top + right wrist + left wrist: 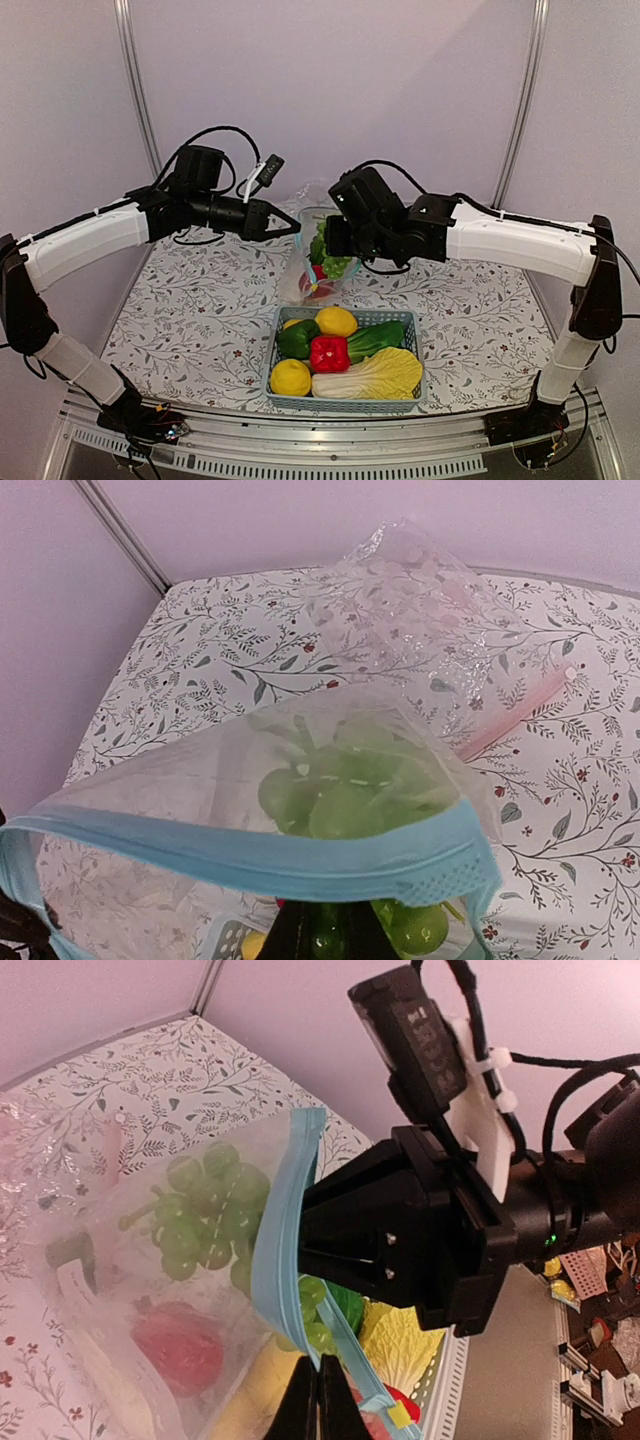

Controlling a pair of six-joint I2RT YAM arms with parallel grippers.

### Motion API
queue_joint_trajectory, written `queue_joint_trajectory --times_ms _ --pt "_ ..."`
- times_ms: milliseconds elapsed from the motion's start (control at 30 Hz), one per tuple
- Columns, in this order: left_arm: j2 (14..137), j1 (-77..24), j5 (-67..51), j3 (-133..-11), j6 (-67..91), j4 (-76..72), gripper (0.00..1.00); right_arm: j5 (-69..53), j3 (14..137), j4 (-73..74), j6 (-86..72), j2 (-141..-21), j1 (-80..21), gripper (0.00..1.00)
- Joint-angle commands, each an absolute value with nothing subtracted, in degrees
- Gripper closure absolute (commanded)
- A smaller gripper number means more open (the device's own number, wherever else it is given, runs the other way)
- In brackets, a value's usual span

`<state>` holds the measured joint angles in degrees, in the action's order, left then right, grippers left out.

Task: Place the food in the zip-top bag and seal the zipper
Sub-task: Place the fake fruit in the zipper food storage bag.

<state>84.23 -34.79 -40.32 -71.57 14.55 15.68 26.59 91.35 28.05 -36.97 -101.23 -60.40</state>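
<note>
The clear zip-top bag (300,275) hangs in the air behind the basket, held by my left gripper. My left gripper (293,226) is shut on the teal zipper (285,1210); its fingertips (320,1395) pinch the strip near one end. My right gripper (333,240) reaches into the open bag mouth and is just starting to open at a bunch of green grapes (345,795). The grapes (205,1210) show through the bag wall. A red fruit (178,1345) lies lower in the bag. The zipper (250,855) is open and crosses just above my right fingers.
A light-blue basket (322,405) at the table's front holds two lemons (335,320), a red pepper (329,353), a green pepper (296,338), green leaves (378,338) and a pale cabbage (370,375). Another crumpled clear bag (420,600) with a pink strip lies behind.
</note>
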Motion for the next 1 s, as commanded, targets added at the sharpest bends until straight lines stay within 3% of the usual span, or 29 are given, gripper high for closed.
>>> queue_joint_trajectory --times_ms 0,400,967 --pt "83.2 -36.0 -42.0 -71.3 13.6 14.4 1.0 29.7 94.2 30.9 -36.1 -103.8 -58.7 0.91" --pt "83.4 -36.7 -42.2 -71.3 13.5 14.5 1.0 29.9 99.5 29.9 -34.0 -111.1 -58.6 0.9" --pt "83.0 -36.7 -41.6 -71.4 13.5 14.7 1.0 25.9 96.7 27.6 -33.2 -109.9 -58.3 0.64"
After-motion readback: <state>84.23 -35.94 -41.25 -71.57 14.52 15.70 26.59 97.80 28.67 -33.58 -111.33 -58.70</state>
